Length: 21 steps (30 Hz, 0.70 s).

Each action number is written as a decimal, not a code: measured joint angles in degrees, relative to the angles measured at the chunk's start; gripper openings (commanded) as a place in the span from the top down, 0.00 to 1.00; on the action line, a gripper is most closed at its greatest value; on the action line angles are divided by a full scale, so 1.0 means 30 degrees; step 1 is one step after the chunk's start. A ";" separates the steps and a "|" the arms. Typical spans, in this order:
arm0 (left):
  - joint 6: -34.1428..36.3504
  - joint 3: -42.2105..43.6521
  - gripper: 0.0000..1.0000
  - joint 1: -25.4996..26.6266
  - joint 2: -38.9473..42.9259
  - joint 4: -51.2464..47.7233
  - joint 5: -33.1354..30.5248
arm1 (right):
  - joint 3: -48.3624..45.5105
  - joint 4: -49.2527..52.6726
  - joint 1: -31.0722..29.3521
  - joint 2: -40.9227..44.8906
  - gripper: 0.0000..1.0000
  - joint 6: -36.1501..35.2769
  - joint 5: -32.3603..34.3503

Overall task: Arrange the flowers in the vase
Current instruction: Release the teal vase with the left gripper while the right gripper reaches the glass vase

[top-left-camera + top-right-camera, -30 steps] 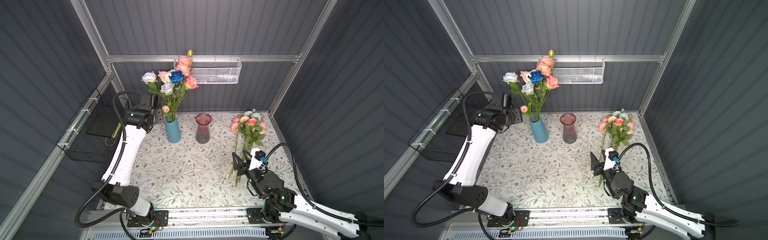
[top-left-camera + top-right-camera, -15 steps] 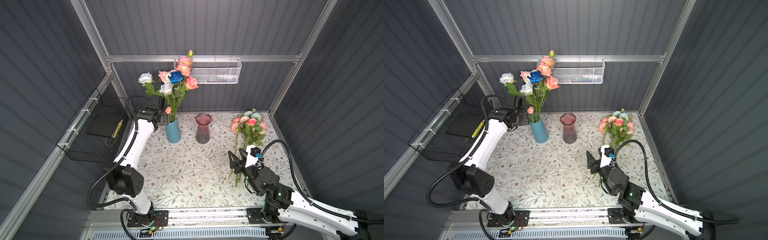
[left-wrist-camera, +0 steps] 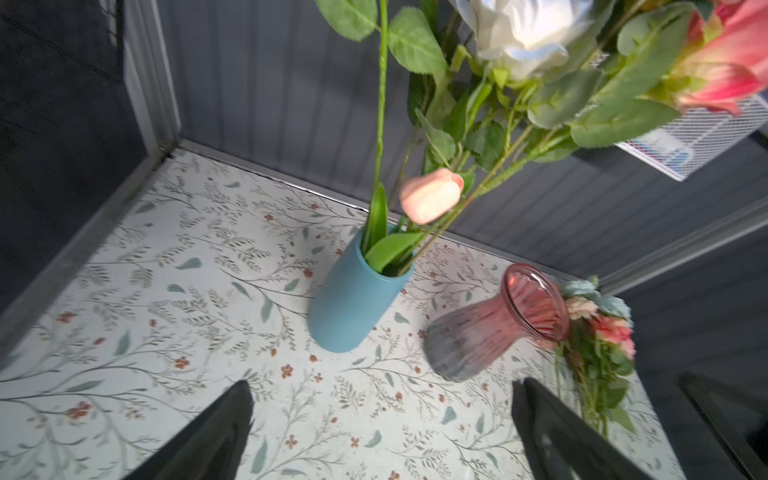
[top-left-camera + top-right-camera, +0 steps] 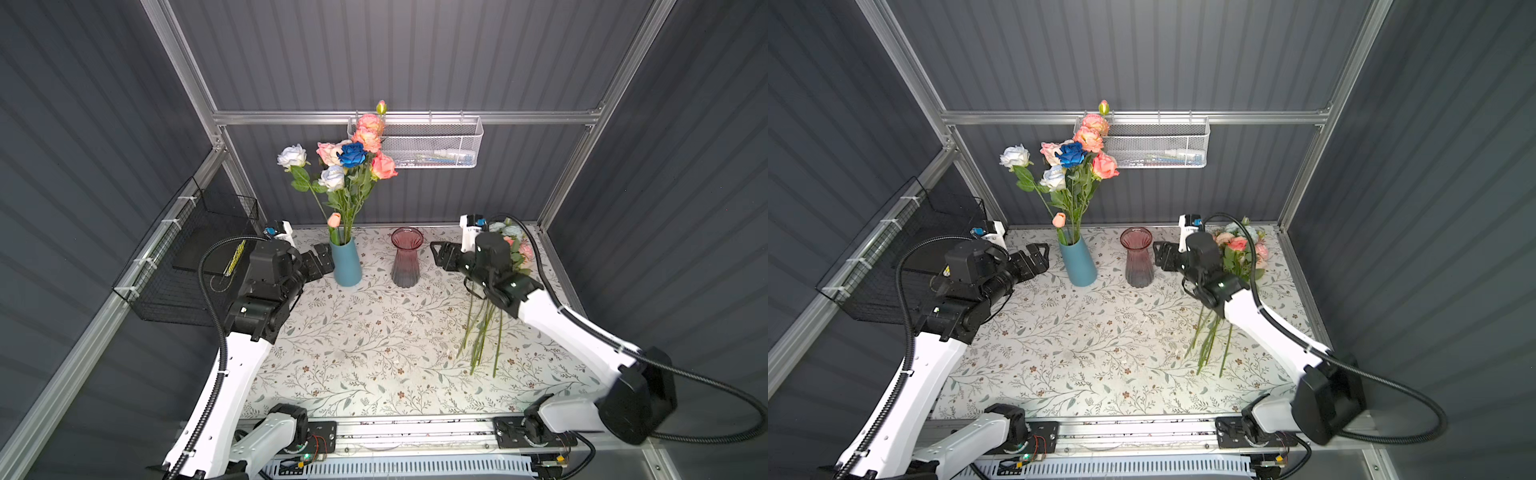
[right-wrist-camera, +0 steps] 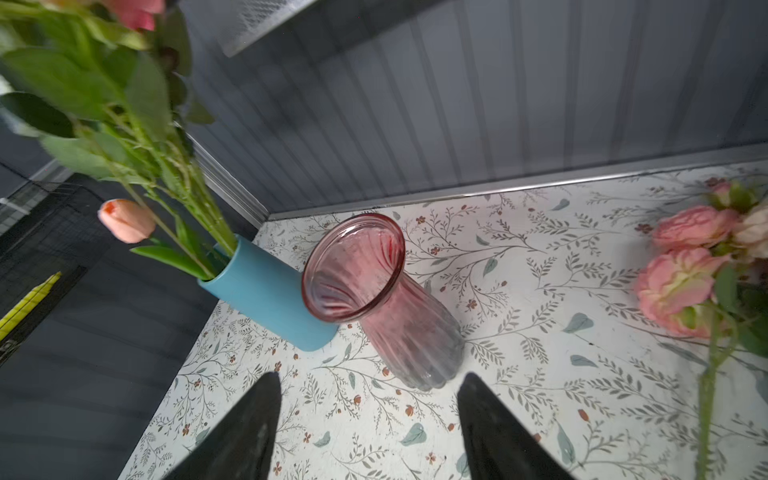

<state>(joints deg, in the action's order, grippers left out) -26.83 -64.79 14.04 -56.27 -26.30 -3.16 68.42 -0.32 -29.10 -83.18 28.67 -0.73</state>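
Floral worktop (image 4: 374,340): your flowers (image 4: 333,178) stood in the blue vase (image 4: 345,262) near the back edge, and a loose bunch (image 4: 1236,244) lay by the right edge. Your left gripper (image 4: 321,259) and right gripper (image 4: 438,255) were spread.

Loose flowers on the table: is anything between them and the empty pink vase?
Only the robot's own right hand, open, hanging between the loose flowers and the pink vase. Nothing else shows there.
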 measured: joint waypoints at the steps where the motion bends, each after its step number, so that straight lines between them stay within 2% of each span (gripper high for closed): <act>1: -0.0255 0.0816 0.00 0.0000 0.0408 0.0386 0.0612 | 0.0984 0.0240 0.0255 -0.1049 0.31 0.0146 -0.0342; 7: -0.1647 0.4816 0.00 0.0000 0.2732 0.2033 0.3650 | 0.6579 0.2390 0.0874 -0.6142 0.38 0.0670 -0.1435; 11: -0.2149 0.6018 0.00 0.0000 0.3774 0.2193 0.4670 | 0.8990 0.3891 0.0860 -0.8400 0.45 0.0976 -0.1872; 14: -0.2178 0.6360 0.00 0.0000 0.3993 0.2200 0.4940 | 0.9537 0.4932 0.0852 -0.9326 0.58 0.1282 -0.2295; 18: -0.2149 0.6849 0.00 0.0000 0.4233 0.2120 0.5027 | 0.9770 0.5027 0.0845 -0.9967 0.86 0.1851 -0.3155; 20: -0.2149 0.7023 0.00 0.0000 0.4284 0.2033 0.5056 | 0.9763 0.5340 0.0831 -0.9763 0.98 0.1974 -0.3519; 21: -0.2149 0.7104 0.00 0.0000 0.4291 0.1974 0.5071 | 0.9668 0.5610 0.0831 -0.9588 1.00 0.2062 -0.3701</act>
<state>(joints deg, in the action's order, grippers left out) -33.28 -43.48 14.04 -43.40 -20.38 12.05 97.43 16.51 -26.61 -111.94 34.85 -11.84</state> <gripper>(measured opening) 0.997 0.158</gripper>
